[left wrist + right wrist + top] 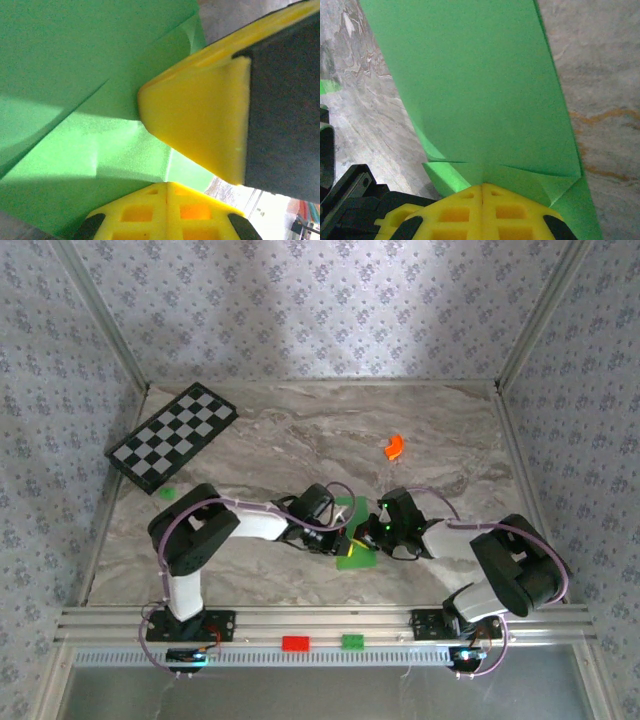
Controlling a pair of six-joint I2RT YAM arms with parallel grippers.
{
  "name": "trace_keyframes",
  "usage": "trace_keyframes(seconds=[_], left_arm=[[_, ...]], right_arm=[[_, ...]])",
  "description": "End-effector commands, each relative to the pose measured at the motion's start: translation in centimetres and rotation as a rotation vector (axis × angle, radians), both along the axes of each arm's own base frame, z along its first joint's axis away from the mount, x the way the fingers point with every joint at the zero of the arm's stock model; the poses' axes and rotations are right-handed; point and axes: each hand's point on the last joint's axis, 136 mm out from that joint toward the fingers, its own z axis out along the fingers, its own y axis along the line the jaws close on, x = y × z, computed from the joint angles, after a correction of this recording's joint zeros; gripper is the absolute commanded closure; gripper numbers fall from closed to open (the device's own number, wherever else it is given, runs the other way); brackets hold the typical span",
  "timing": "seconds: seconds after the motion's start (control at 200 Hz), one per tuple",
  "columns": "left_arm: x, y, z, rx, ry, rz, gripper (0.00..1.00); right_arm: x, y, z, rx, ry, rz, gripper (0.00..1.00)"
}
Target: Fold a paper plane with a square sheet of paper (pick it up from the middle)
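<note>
Pinching green paper | left tool clamped on it | right tool too | long axis runs near-far

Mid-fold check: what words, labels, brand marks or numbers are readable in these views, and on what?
No text can be read.
The green paper is plain on every face that shows.
The checkered board has only black and white squares.
The left pincer is bare yellow plastic with no marking.
The red block and the green block at the near edge are too small to tell.
</note>
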Motion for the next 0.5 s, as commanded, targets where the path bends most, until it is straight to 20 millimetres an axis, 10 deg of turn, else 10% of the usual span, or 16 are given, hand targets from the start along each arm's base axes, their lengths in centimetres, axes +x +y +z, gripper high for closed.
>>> trace_keyframes(seconds=[0.0,0.26,0.495], left_arm=[[-3.0,2.8,-3.8,0.130,0.069,-0.003,1.00],[-3.7,3.9,-4.1,0.155,0.061,-0.004,1.00],[-3.5,4.0,-3.7,0.165,0.047,-0.016,1.00]], right_arm=[[-1.0,-1.6,-1.4,-0.088,0.042,-0.006,1.00],[0.2,-0.8,2.4,-0.068,-0.100,0.017,0.98],[-2.7,0.9,-0.8,-0.097,-0.002,0.087,1.00]])
